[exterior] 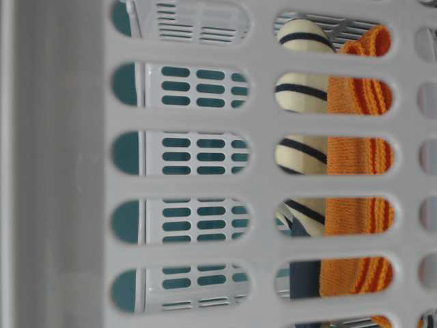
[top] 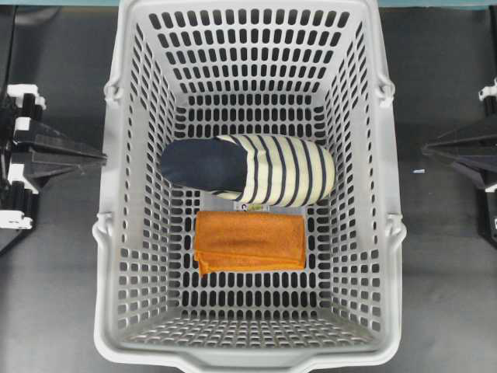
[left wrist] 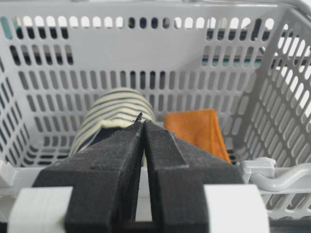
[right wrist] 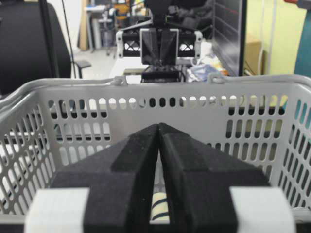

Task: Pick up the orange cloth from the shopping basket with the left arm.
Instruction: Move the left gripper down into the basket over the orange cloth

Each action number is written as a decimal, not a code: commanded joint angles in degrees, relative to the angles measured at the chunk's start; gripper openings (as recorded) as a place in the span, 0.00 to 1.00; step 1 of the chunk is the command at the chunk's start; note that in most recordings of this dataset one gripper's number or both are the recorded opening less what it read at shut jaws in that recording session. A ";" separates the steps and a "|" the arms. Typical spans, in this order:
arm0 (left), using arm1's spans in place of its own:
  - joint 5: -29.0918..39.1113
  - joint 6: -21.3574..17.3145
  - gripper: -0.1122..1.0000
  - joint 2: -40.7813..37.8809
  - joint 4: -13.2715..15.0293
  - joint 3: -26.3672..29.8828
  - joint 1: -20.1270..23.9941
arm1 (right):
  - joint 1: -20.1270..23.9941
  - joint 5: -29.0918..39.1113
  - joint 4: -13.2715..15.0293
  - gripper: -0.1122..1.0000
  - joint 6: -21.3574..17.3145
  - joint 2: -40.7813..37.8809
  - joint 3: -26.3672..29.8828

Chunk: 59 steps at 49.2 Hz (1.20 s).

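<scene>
While both arms sit outside it, basket (top: 248, 31) holds striped slipper (top: 256, 171), with orange cloth (top: 250, 242) flat on the floor close to it. Left gripper (left wrist: 142, 127) and right gripper (right wrist: 159, 128) fingers together, empty. Small label (top: 256, 207) by slipper unreadable.

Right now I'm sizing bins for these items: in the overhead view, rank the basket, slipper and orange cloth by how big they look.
1. shopping basket, by far the largest; it fills most of the view.
2. striped slipper, longer and wider than the cloth.
3. orange cloth, smallest, though folded, so its spread-out size is unclear.
</scene>
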State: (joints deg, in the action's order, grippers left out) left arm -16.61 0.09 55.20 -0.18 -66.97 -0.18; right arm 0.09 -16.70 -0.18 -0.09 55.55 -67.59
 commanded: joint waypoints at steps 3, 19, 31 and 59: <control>5.27 1.67 0.13 -0.70 -2.37 5.10 0.00 | 0.62 -0.35 -0.62 0.10 -0.53 -0.88 0.53; 25.93 3.08 0.10 -9.40 -2.37 21.53 -1.05 | 0.70 -0.09 -0.97 0.10 -1.85 -0.70 0.53; 41.84 2.72 0.10 -24.17 -2.37 37.18 -4.22 | 0.70 0.00 -0.97 0.10 -1.93 -0.53 0.53; 68.82 3.16 0.11 -53.35 -2.37 65.21 -7.21 | 1.41 0.00 -0.88 0.10 -1.93 -0.18 0.44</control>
State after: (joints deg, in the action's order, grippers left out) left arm 51.50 3.16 2.90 -2.29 -4.48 -7.03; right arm 0.97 -16.44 -0.88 -1.93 55.55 -67.68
